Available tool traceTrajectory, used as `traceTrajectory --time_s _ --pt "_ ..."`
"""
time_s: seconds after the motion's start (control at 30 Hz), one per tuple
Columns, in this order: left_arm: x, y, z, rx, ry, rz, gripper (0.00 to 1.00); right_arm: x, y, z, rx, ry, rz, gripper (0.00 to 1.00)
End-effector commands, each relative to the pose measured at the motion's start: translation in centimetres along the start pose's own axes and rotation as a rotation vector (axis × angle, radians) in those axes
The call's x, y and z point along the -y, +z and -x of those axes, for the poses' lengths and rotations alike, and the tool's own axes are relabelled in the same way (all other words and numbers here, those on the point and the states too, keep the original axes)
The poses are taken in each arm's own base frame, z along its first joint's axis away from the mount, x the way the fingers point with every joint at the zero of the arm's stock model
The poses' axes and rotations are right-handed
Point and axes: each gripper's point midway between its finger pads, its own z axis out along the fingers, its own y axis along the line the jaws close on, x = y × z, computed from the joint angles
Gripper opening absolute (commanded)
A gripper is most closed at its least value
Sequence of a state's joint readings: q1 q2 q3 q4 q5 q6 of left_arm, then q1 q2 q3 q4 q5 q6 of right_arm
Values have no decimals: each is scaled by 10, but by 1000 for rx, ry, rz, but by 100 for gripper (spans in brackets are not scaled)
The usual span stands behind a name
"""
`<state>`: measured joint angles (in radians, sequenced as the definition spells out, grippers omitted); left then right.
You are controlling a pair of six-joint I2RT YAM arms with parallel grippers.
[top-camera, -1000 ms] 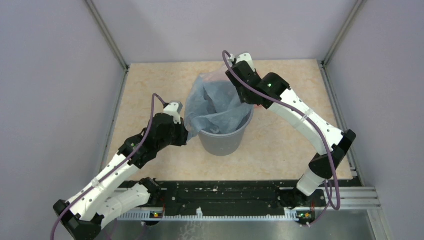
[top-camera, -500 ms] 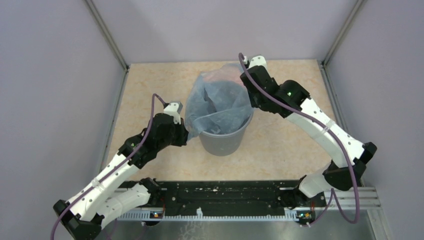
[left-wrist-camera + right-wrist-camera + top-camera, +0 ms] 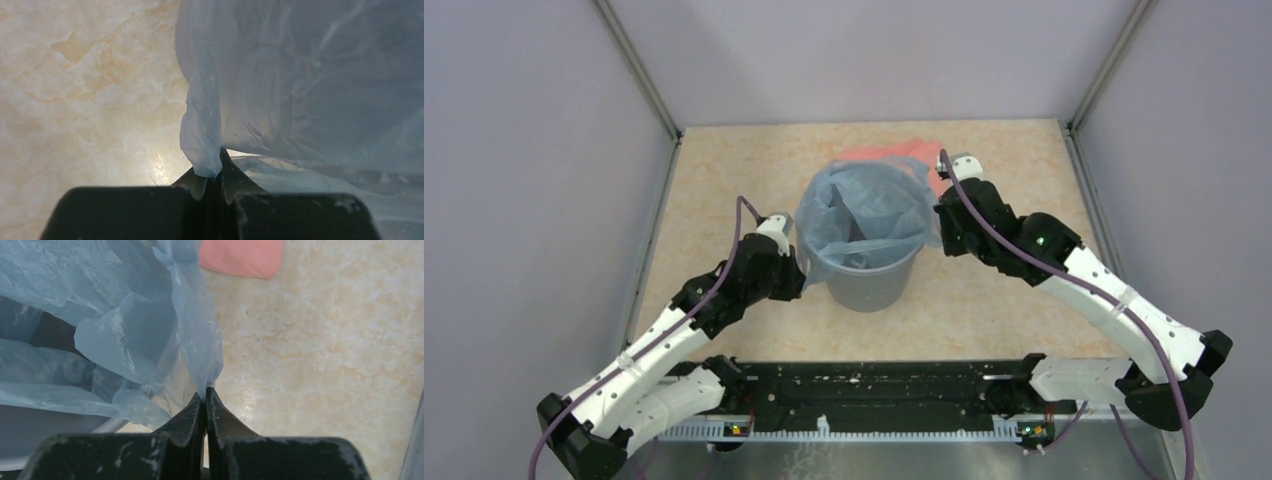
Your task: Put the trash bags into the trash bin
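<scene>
The pale-blue trash bag [image 3: 864, 210] sits spread open in and over the grey trash bin [image 3: 869, 285] at the table's middle. My left gripper [image 3: 796, 268] is shut on the bag's left edge, beside the bin's left rim. In the left wrist view the bag [image 3: 300, 80] hangs from my shut left gripper [image 3: 215, 172]. My right gripper [image 3: 941, 222] is shut on the bag's right edge, at the bin's right rim. In the right wrist view the bag [image 3: 150, 330] is pinched in my shut right gripper [image 3: 205, 390], with the bin's rim [image 3: 30, 427] at lower left.
A salmon-pink folded piece [image 3: 894, 152] lies on the table behind the bin; it also shows in the right wrist view [image 3: 240, 257]. Grey walls and metal posts enclose the marbled table [image 3: 1024, 200]. The black rail [image 3: 874, 390] runs along the near edge.
My right gripper has moved right and toward the near side, pulling the bag's right edge down over the bin's rim. The pink piece is now uncovered. My left gripper has shifted slightly lower.
</scene>
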<state>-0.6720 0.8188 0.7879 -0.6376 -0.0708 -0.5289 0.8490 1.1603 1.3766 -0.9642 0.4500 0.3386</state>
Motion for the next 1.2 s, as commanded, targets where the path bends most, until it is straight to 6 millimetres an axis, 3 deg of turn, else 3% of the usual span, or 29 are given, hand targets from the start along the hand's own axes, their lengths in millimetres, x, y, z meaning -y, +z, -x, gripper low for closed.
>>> traceTrajectory --time_s 0.0,0.2,0.47,0.57,0.8,1.0,1.17 --pt "0 11 -6 -13 -36 -1 0 -14 2 4 73 80 77 0" --pt "-2 19 -15 -36 -52 1 0 -13 12 -3 101 106 69 0" --pt "3 19 -5 -7 -63 -9 0 9 45 -23 93 174 47 0" --pt "0 21 -6 -5 -61 7 0 4 52 -26 100 186 100 0" --pt "-10 34 -13 -21 -67 47 0 -10 50 -29 86 179 186 0" --pt "-19 42 -10 -9 -96 72 0 15 60 -43 60 158 66 0" --pt "-20 42 -4 4 -95 76 0 17 64 -46 52 172 76 0"
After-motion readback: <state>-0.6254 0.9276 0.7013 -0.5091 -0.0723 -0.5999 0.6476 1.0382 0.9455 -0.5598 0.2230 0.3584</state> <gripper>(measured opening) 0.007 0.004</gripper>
